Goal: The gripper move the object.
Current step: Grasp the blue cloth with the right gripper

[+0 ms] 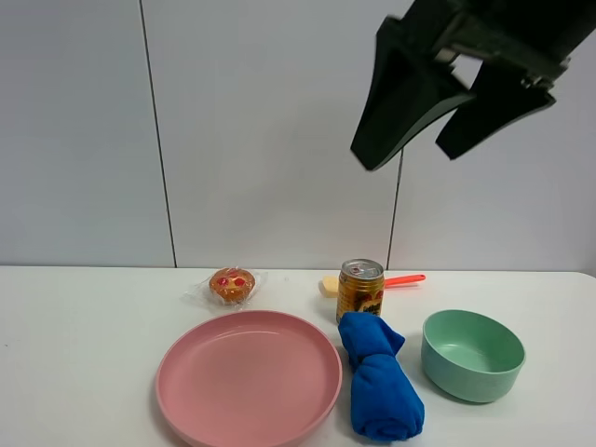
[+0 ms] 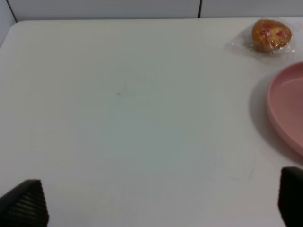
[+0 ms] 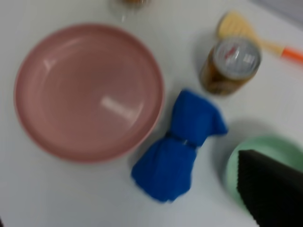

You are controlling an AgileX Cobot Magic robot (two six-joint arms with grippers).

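Your right tool [image 1: 408, 156] hangs high and spread, likely to drop over the cloth [image 1: 377, 384] at the plate's [image 1: 191, 368] 3 o'clock.

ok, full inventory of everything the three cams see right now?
Plate: 1, pink, front of the table, left of the cloth, empty.
Blue cloth bundle: 1, bright blue, between plate and bowl, in front of the can.
Bowl: 1, light green, right of the cloth, empty.
Can: 1, gold-brown with silver top, upright behind the cloth.
Muffin: 1, brown with red bits, clear wrap, behind the plate.
Utensil: 1, pale head, orange handle, lying behind the can.
Table: 1, white, under everything.
Right tool: 1, black, raised high on the right, jaws spread, empty.
Left tool: 1, black, only tips show, spread over bare table left of the plate.
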